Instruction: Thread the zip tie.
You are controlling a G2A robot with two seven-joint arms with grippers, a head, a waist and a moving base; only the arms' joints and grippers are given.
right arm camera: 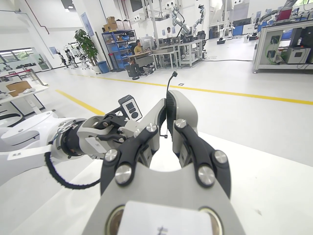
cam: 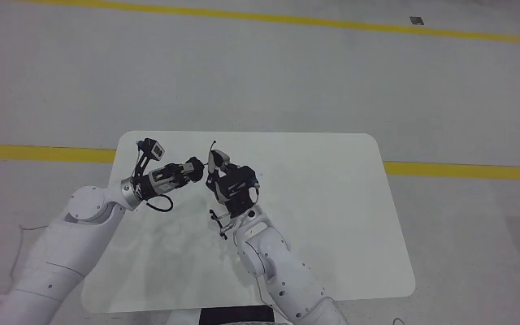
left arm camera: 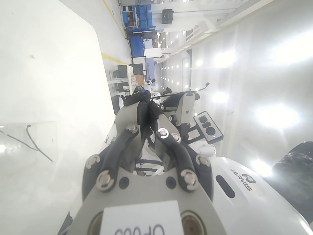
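**A:** How many arms are over the table (cam: 325,244)?

**B:** Two, with one gripper each. They meet above the table's left half, with their tips just beside each other.

**A:** And how many ties?

**B:** One is in play. The tie (right arm camera: 168,84) is pinched in the right gripper (right arm camera: 166,108), and both fingers are clamped flat against it. Its head end rises past the fingertips in a slight curve. A short stub shows below the pads, inside the gripper. From above, the tie (cam: 213,148) is a thin black sliver standing over the right gripper (cam: 215,161).

**A:** What about the left gripper (left arm camera: 146,101)?

**B:** Its two fingers are pressed together. A thin black line runs from their tips to the right gripper, and the tie's head (left arm camera: 207,84) pokes out beyond it. I cannot tell whether the tie's other end actually sits between the left fingers. In the top view the left gripper (cam: 196,168) points straight at the right one.

**A:** Is anything else on the table?

**B:** One clear sheet (left arm camera: 46,133) lies flat, apart from both grippers. It carries what look like two black strips (left arm camera: 36,147), and I cannot tell whether they are on it or under it.

**A:** And the floor?

**B:** There are two yellow lines (cam: 244,15). One is well beyond the table, and the other runs level with the table's far part.
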